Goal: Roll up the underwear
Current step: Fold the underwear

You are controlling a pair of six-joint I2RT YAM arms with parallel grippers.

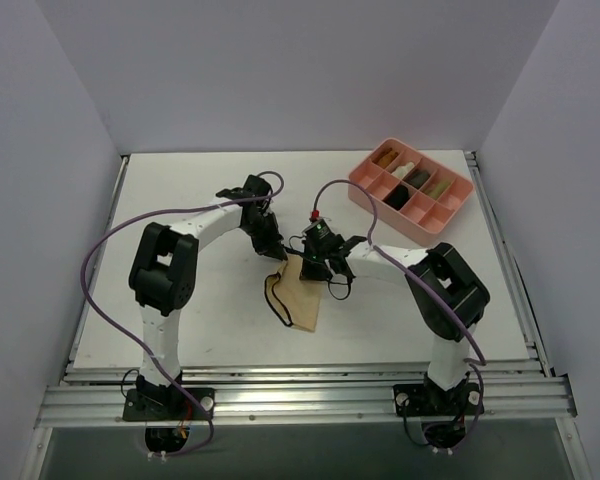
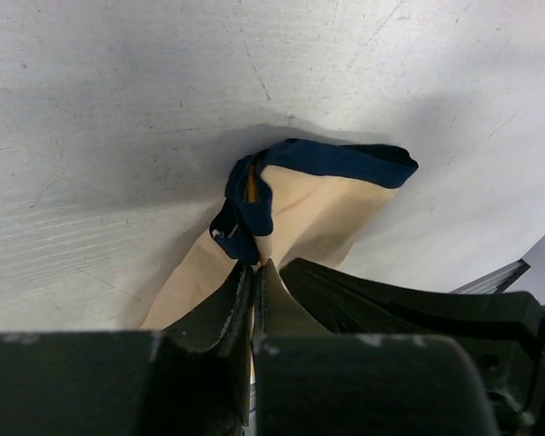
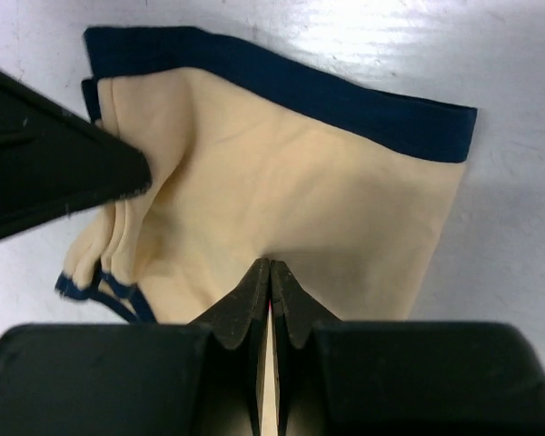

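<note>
Seen from above, the underwear [image 1: 300, 296] is a tan patch with a loop of dark trim. It lies on the white worktop [image 1: 180, 190], well apart from the pink tray [image 1: 365, 196], down and left of it toward the arm bases. The left arm [image 1: 165, 270] and the right arm [image 1: 445, 288] both reach in and meet over the end of the cloth nearest the tray. From this height their black tips blur together, so the grip cannot be read.

The wrist cameras show it. In the left wrist view, the left jaws are pressed together on a fold of the underwear, with a strip of tan cloth caught between them. The dark trim is bunched up just beyond the tips. In the right wrist view, the right jaws are closed to a thin line, nipping the flat tan cloth. A black finger [image 3: 64, 173] of the other arm crosses in from the left and covers one corner.

The tray is divided into compartments, and several hold small dark and pale bundles [image 1: 417, 178], too small to make out. Purple cables [image 1: 105, 260] loop off both arms. Up close the worktop is scuffed with fine scratches. Plain white walls [image 1: 280, 70] close it in on three sides, and a metal rail [image 1: 300, 400] runs along the edge farthest from the tray.
</note>
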